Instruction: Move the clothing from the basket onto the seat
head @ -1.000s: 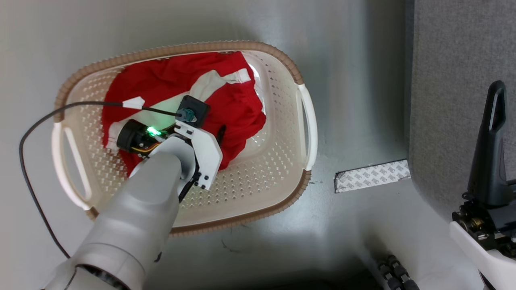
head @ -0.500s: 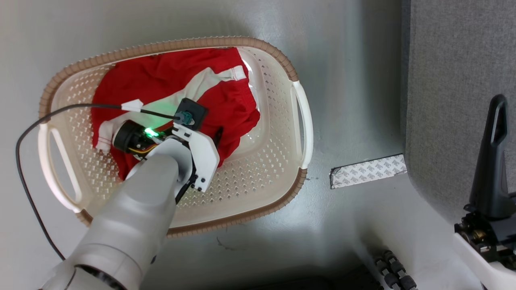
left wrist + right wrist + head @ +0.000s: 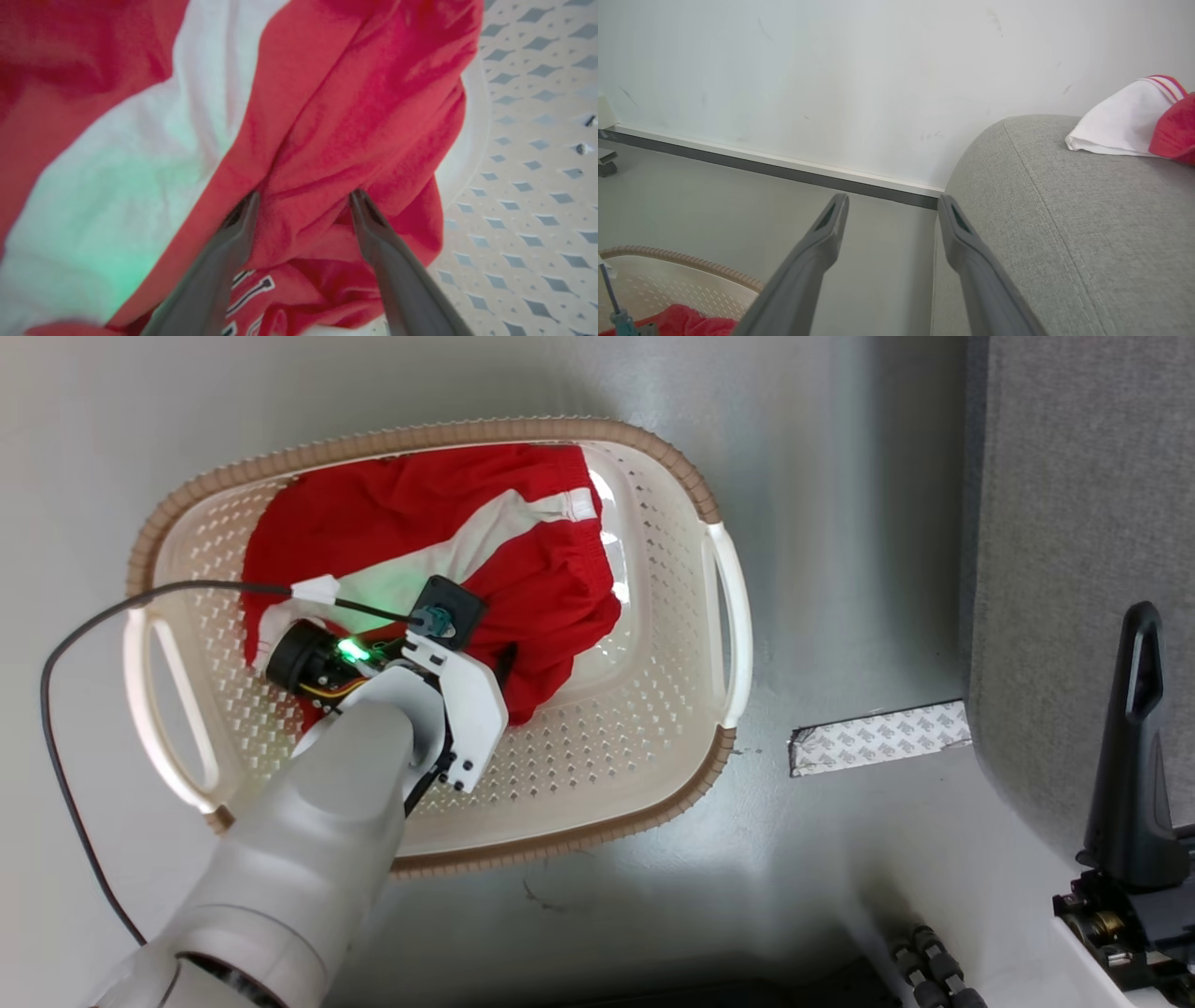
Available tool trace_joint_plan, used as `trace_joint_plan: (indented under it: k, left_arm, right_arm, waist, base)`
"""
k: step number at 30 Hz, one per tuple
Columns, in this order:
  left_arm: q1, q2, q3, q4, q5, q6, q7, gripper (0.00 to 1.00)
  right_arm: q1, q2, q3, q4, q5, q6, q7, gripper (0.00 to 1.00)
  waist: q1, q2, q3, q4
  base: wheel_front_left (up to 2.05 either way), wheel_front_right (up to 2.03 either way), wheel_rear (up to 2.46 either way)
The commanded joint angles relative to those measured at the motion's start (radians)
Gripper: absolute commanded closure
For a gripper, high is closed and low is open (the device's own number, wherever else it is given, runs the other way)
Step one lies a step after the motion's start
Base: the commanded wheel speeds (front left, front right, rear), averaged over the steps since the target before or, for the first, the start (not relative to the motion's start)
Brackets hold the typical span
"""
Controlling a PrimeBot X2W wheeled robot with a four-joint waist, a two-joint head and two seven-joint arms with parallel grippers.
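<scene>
Both splayed — left gripper (image 3: 303, 196) presses into the clothing (image 3: 420, 513) (inside the basket (image 3: 653, 709)), right gripper (image 3: 893, 199) empty.

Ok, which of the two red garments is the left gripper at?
The garment in the basket: the open left gripper is down on its red folds. The other garment lies on the seat, untouched.
</scene>
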Motion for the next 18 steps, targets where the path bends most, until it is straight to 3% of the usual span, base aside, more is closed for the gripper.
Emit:
trace_joint_plan:
  k: [1, 3, 4, 5, 9, 18]
  left_arm:
    - [0.002, 0.005, -0.005, 0.005, -0.003, 0.002, -0.003, 0.05]
    - [0.005, 0.004, -0.006, 0.006, -0.008, 0.0, -0.005, 0.16]
    - [0.006, 0.004, -0.007, 0.006, -0.01, -0.001, -0.006, 0.3]
    - [0.008, 0.003, -0.01, 0.006, -0.01, -0.002, -0.005, 0.51]
    - [0.014, 0.0, -0.018, 0.006, -0.017, -0.009, -0.016, 1.0]
    - [0.011, -0.011, -0.038, -0.003, -0.05, -0.019, -0.058, 1.0]
  right_arm:
    - [0.011, 0.001, 0.0, -0.011, -0.015, -0.003, 0.007, 0.0]
    - [0.014, 0.001, 0.002, -0.021, -0.018, -0.003, 0.014, 0.0]
    - [0.014, 0.001, 0.003, -0.025, -0.017, -0.003, 0.017, 0.0]
    - [0.015, 0.001, 0.003, -0.029, -0.02, -0.003, 0.02, 0.0]
    - [0.018, 0.001, 0.003, -0.04, -0.029, -0.003, 0.031, 0.0]
    - [0.023, 0.001, -0.001, -0.05, -0.034, -0.003, 0.042, 0.0]
  waist:
    - [0.0001, 0.0, 0.001, 0.006]
    - [0.0001, 0.0, 0.002, 0.011]
    - [0.0001, 0.0, 0.003, 0.013]
    - [0.0001, 0.0, 0.004, 0.016]
    - [0.0001, 0.0, 0.006, 0.025]
    - [0.0001, 0.0, 0.005, 0.03]
  base:
    - [0.05, 0.05, 0.05]
    - [0.06, 0.06, 0.06]
    - [0.05, 0.05, 0.05]
    - [0.05, 0.05, 0.05]
    - [0.04, 0.04, 0.04]
    - [0.01, 0.01, 0.01]
